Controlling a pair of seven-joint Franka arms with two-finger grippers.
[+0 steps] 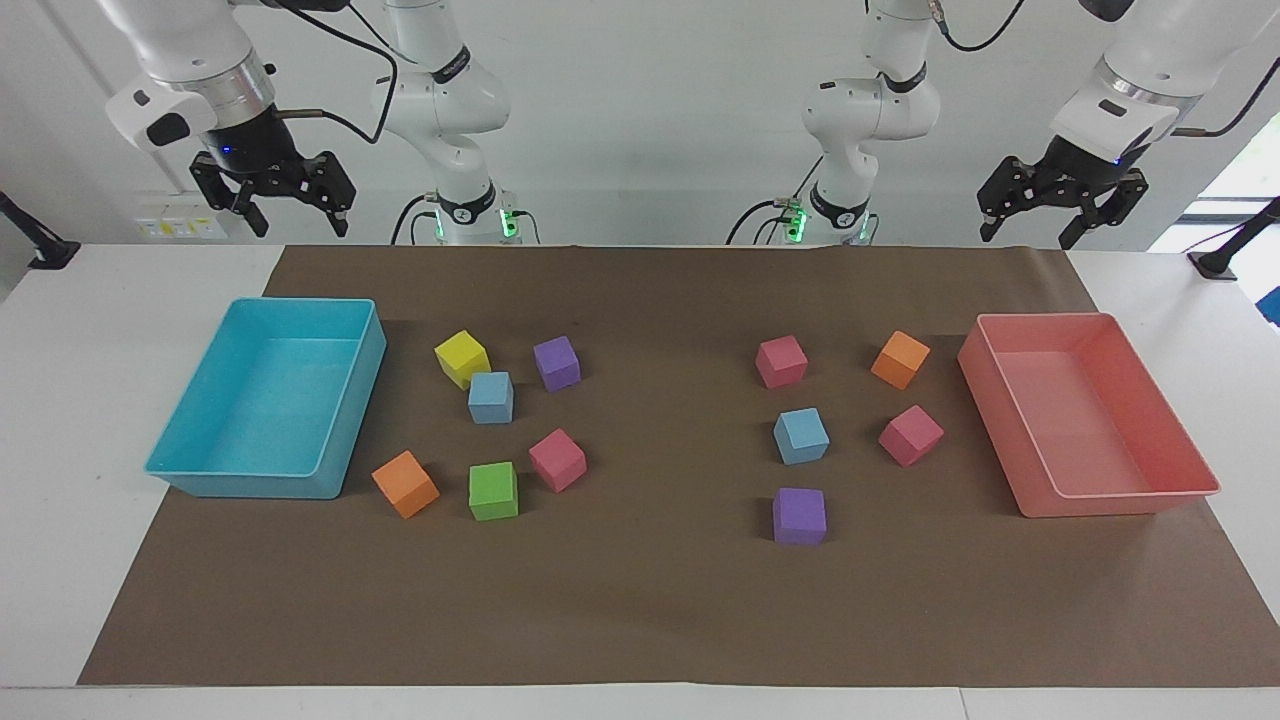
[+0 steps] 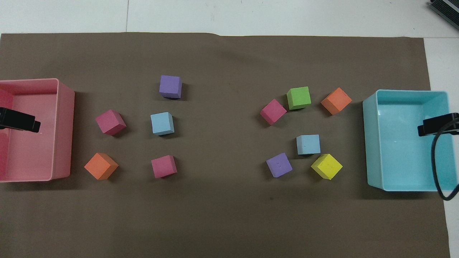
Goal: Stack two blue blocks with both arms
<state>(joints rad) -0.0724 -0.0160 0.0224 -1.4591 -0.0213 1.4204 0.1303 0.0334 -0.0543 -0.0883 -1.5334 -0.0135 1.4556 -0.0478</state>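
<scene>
Two sky-blue blocks lie apart on the brown mat. One blue block (image 1: 491,397) (image 2: 308,144) lies toward the right arm's end, touching a yellow cube (image 1: 461,358). The other blue block (image 1: 801,436) (image 2: 162,123) lies toward the left arm's end, between a pink cube (image 1: 781,361) and a purple cube (image 1: 799,516). My right gripper (image 1: 298,222) hangs open and empty high over the turquoise bin (image 1: 205,470). My left gripper (image 1: 1028,234) hangs open and empty high over the pink bin (image 1: 1125,500). Both arms wait.
Near the first blue block lie a purple cube (image 1: 556,362), a pink cube (image 1: 557,459), a green cube (image 1: 493,490) and an orange cube (image 1: 405,484). Near the other lie an orange cube (image 1: 900,359) and a pink cube (image 1: 910,435).
</scene>
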